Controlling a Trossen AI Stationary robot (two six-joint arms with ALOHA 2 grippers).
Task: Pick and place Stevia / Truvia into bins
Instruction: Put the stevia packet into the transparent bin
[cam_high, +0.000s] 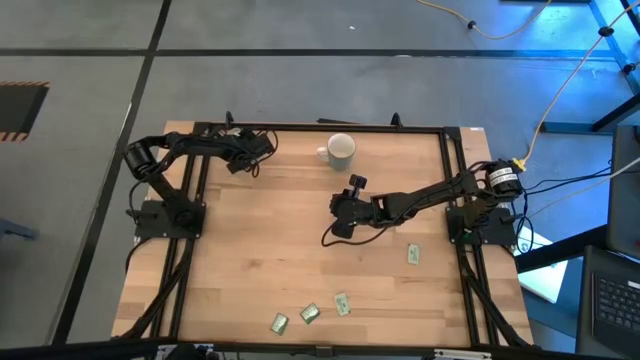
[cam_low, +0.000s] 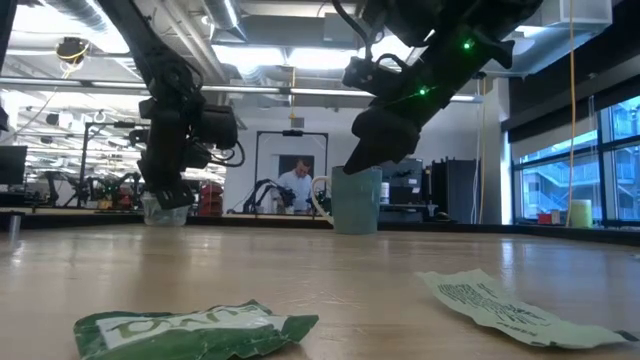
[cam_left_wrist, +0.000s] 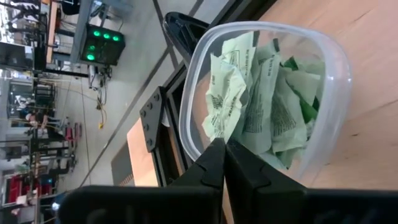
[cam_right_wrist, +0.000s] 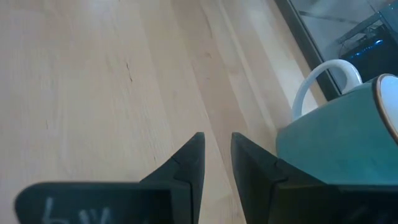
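Closest to the low camera, two green and white sachets lie flat on the table (cam_high: 280, 260): one crumpled packet (cam_low: 190, 330) and a paler one (cam_low: 500, 305) beside it. From above, four loose packets show near the front and right of the wood: one at the right side (cam_high: 412, 255), and three close together by the front edge (cam_high: 343, 304), (cam_high: 309, 313), (cam_high: 279, 323).

Biggest movers first: the right arm stretches in from its base toward the middle, and the right gripper (cam_high: 340, 212) hangs above bare wood just in front of the mug (cam_high: 341, 150). Its wrist view shows the fingers (cam_right_wrist: 186, 165) parted by a narrow gap, nothing between them, with the mug's handle and side close ahead.

Over at the back left corner, the left gripper (cam_high: 243, 160) sits right above the clear plastic cup (cam_left_wrist: 329, 81). Its fingertips (cam_left_wrist: 214, 162) are pressed together with a packet pinched. Inside the cup, a heap of sachets (cam_left_wrist: 261, 106) is packed in, several standing on edge.
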